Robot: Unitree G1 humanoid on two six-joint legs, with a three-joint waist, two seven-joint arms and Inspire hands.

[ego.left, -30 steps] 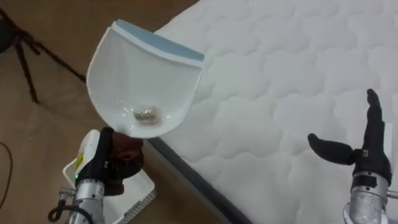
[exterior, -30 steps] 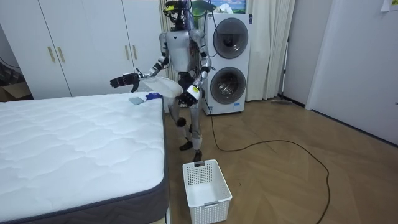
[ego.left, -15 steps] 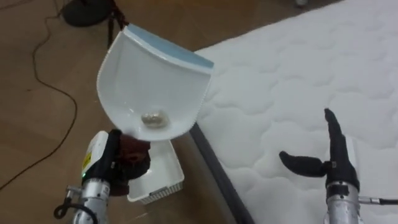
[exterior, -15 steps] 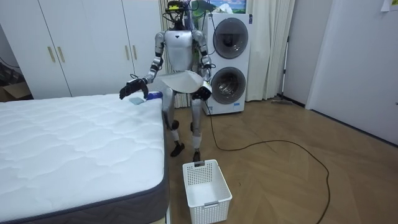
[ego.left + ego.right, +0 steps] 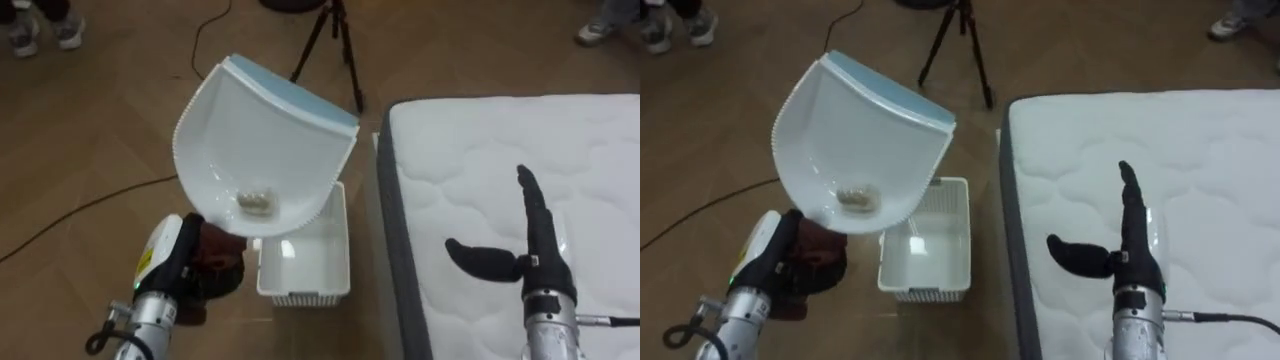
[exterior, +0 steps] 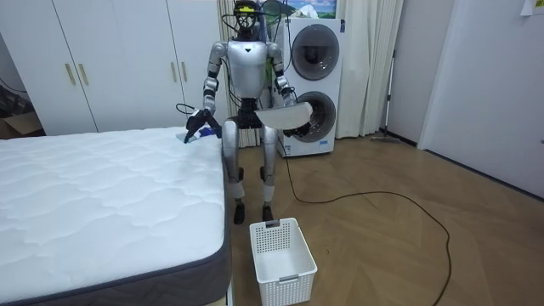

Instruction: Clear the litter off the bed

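L hand (image 5: 207,264) curled round dustpan (image 5: 265,140) handle, crumbs (image 5: 253,202) inside, basket (image 5: 303,272) at its 6 o'clock; R hand (image 5: 527,252) spread over bed (image 5: 470,150).

We cannot tell what the small pale clump (image 5: 255,202) in the dustpan (image 5: 262,140) is. Its handle is buried in our left hand (image 5: 208,266), and its bowl covers a corner of the white basket (image 5: 315,262).

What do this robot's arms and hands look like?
Both forearms are silvery metal cylinders. The right hand has slim black fingers, with a thin cable at its wrist. The left hand is dark, with a white cuff bearing a yellow marking.
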